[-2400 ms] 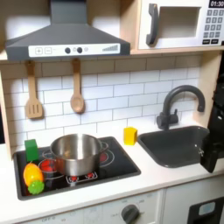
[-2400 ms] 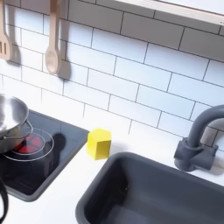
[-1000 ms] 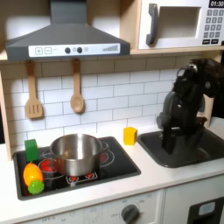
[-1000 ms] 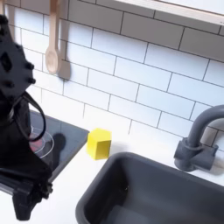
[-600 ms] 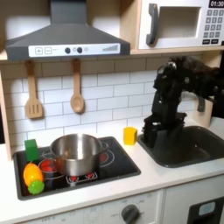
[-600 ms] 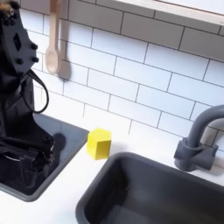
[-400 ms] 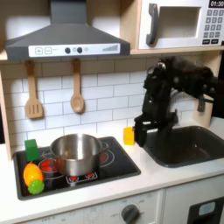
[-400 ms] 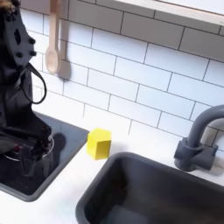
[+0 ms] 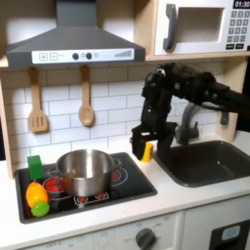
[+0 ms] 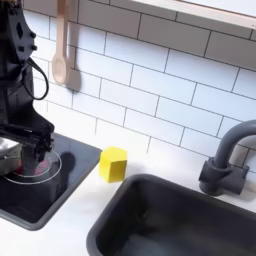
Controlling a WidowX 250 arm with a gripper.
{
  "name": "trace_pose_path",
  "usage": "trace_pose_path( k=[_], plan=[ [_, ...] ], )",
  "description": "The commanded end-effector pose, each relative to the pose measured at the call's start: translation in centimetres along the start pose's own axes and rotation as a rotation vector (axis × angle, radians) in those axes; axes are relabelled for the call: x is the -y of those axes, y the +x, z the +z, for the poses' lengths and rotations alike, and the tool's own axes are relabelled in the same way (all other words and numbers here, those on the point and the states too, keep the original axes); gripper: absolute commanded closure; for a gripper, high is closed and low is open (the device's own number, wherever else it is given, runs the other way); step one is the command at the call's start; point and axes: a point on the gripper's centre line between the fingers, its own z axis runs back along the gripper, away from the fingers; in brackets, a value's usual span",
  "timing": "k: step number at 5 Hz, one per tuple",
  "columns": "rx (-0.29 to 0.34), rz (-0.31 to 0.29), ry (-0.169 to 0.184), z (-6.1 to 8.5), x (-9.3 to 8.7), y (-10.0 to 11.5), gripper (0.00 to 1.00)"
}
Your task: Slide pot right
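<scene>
Approaching stage: gripper point(image 9: 139, 145) hangs beside the pot point(image 9: 84, 172), not touching it. Pot sits on the black cooktop point(image 9: 137, 181), over the back burner, rim level. Jaws are wide open in the first exterior view; nothing seems held. Judged next move: lower to rim height, settle against or onto the pot's wall, then push along the cooktop toward the sink point(image 9: 200, 164).

Around the pot: yellow block point(image 10: 113, 163) stands just off the cooktop's edge, between pot and sink, directly in the slide path, likely the main obstruction. Yellow and green toy food point(image 9: 37, 197) lies at the cooktop's front left corner, away from the path. Wooden spoon point(image 9: 86, 109) hangs on the tiles above.
</scene>
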Motion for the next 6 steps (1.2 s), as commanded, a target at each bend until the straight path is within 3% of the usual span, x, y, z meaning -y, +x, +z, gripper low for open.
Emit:
trace_pose_path(
  k=[1, 3, 4, 6],
  plan=[
    [0.006, 0.025, 0.026, -1.2, -1.3, 3.1, 0.0],
    [0.023, 0.041, 0.052, -1.8, -3.0, 5.6, 0.0],
    [0.025, 0.055, 0.066, -2.0, -4.7, 6.0, 0.0],
    [0.002, 0.057, 0.062, -2.9, -6.0, 6.6, 0.0]
  ],
)
